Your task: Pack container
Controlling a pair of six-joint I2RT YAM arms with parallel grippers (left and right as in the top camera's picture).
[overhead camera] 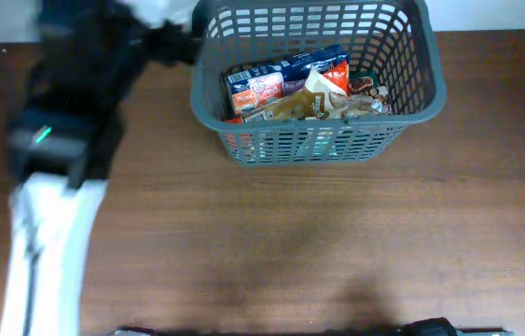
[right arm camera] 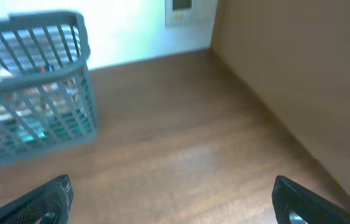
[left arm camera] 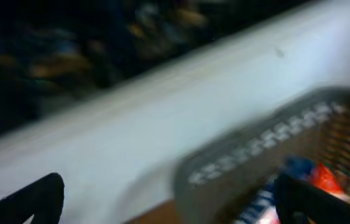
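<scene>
The dark grey lattice container (overhead camera: 409,105) stands at the back middle of the table. It holds several snack packets (overhead camera: 290,89), blue, orange and tan. My left gripper (overhead camera: 176,44) is blurred at the container's left rim. In the left wrist view the left gripper (left arm camera: 168,196) has its fingers wide apart with nothing between them, and the container's rim (left arm camera: 249,155) and a blue and red packet (left arm camera: 305,174) lie to the right. My right gripper (right arm camera: 171,190) is open and empty over bare table, with the container (right arm camera: 69,124) far off to its left.
The brown wooden table (overhead camera: 271,243) spreads in front of the container. A white wall (left arm camera: 162,124) runs behind it. A brown panel (right arm camera: 299,74) rises along the table's right side. Part of the right arm (overhead camera: 430,329) shows at the bottom edge.
</scene>
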